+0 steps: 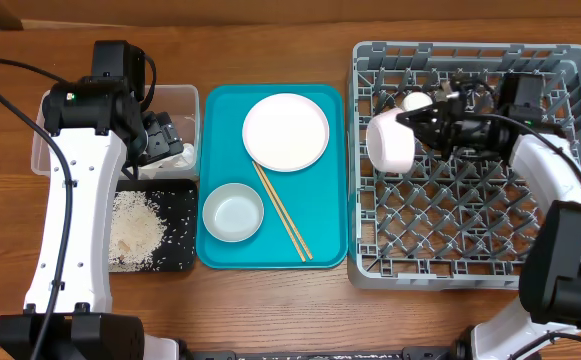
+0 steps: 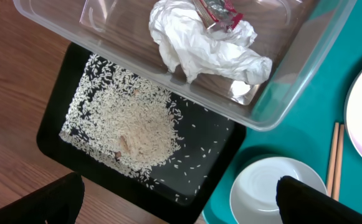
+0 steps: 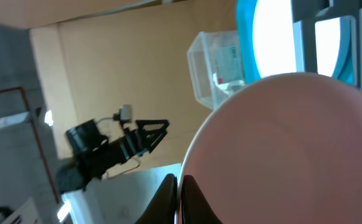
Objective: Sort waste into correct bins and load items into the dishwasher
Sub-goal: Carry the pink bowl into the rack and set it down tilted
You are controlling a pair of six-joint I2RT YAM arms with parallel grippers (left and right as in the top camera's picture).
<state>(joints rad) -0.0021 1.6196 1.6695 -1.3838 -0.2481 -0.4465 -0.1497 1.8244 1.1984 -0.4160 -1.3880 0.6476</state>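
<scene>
Right fingers (image 3: 167, 200) pinch pink bowl (image 1: 392, 141) rim, apparently above rack (image 1: 450, 277).

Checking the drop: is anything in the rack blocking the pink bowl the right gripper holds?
Nothing visible does. The pink bowl in the right gripper hangs over the dish rack pegs; a small white cup sits beside it.
</scene>
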